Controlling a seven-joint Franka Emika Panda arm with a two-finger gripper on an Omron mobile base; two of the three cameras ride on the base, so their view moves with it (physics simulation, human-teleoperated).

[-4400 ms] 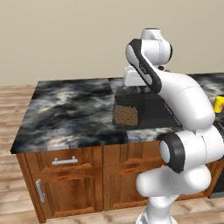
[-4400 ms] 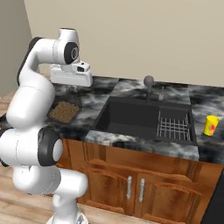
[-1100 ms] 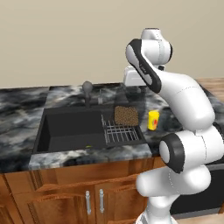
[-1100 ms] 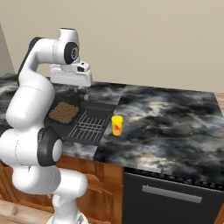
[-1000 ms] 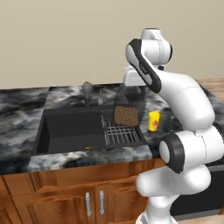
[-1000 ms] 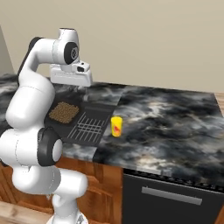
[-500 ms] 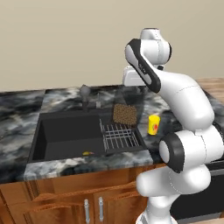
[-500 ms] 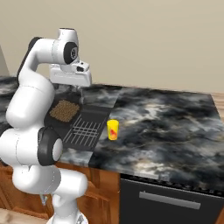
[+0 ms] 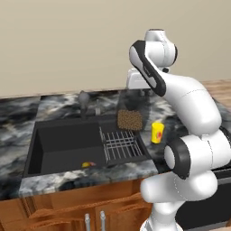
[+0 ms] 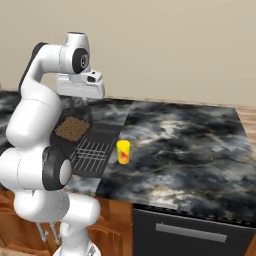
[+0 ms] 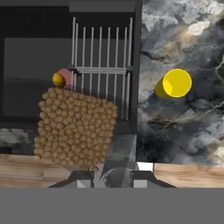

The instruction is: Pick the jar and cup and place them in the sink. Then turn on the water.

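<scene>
I'm on the first step: carrying the tall, see-through jar with brown balls in its bottom to the large black rectangular sink (image 9: 63, 144). The two-finger gripper (image 11: 113, 178) is partly closed with the jar hanging from it, so I read that as a grip on the jar's see-through upper part. The actual finger contact is hidden under the hand in both base views.

From the left base view the jar hangs in the air above the sink's far right corner, over the grey wire rack (image 9: 121, 144). The hand view looks straight down past the jar at the rack and basin floor.

The small bright yellow cup (image 10: 123, 151) stands upright on the dark marbled counter (image 10: 190, 145), just beside the sink's right edge, untouched.

Next move, as I judge it: lower the jar into the basin and let go. The rack is right underneath, so I'd either set it down on the rack or shift left to the open basin floor. Then back for the cup, then the tap.

Hard to make out:
- The grey faucet (image 9: 84, 100) behind the sink is blurry; I can't pick out its handle.
- The jar's see-through top blends with the gripper's shadow.
- The tiny yellow-and-pink blob (image 11: 62, 78) on the sink floor: can't tell what it is.
- No water stream visible.
</scene>
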